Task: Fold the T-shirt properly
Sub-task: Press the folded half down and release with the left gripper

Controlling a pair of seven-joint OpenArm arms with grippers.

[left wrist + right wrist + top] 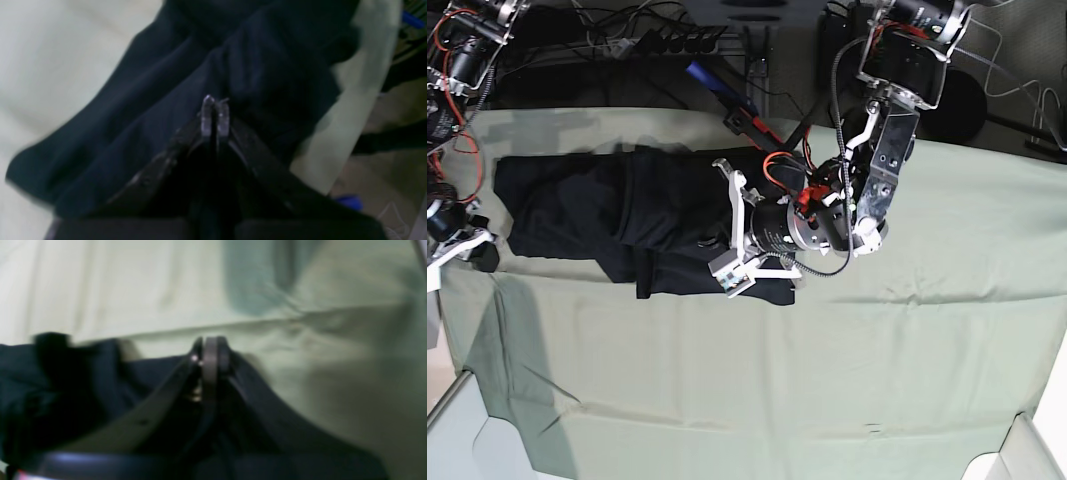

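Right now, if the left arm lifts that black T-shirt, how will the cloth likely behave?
Probably floppy: the T-shirt lies in soft folds and ridges on the green sheet. It would likely drape and sag rather than hold shape. It probably drags rather than slides, since the sheet itself is wrinkled.

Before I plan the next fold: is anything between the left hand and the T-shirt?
Nothing visible. The left hand hangs directly over the T-shirt, its fingertips pressed together above the dark folds, with only the shirt and the green sheet beneath. It pinches no cloth.
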